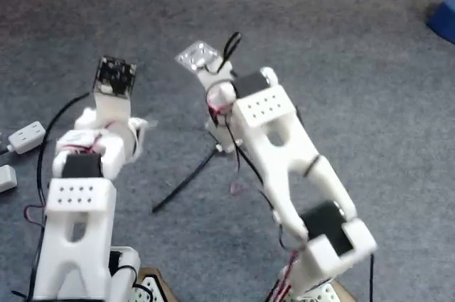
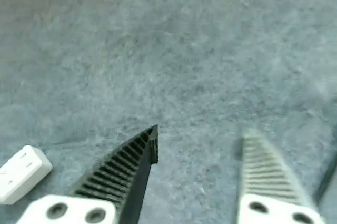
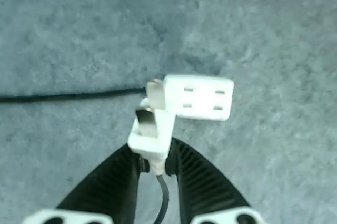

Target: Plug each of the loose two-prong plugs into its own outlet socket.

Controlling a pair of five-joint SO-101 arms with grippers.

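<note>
the right tool (image 3: 156, 153) pinches the small white plastic two-prong plug (image 3: 151, 132) by its body, prongs forward, just beside the white two-outlet socket block (image 3: 199, 97) lying on the grey carpeted worktop (image 3: 79, 23). the plug is likely light, rigid and smooth, best gripped on the flat sides behind the prongs. the loose block may slide when pushed. the left tool (image 2: 201, 135) is spread, holding nothing.

Rough matt carpet (image 2: 210, 50) — smooth plastic plug (image 3: 151, 147), dull metal prongs (image 3: 144, 121).
</note>
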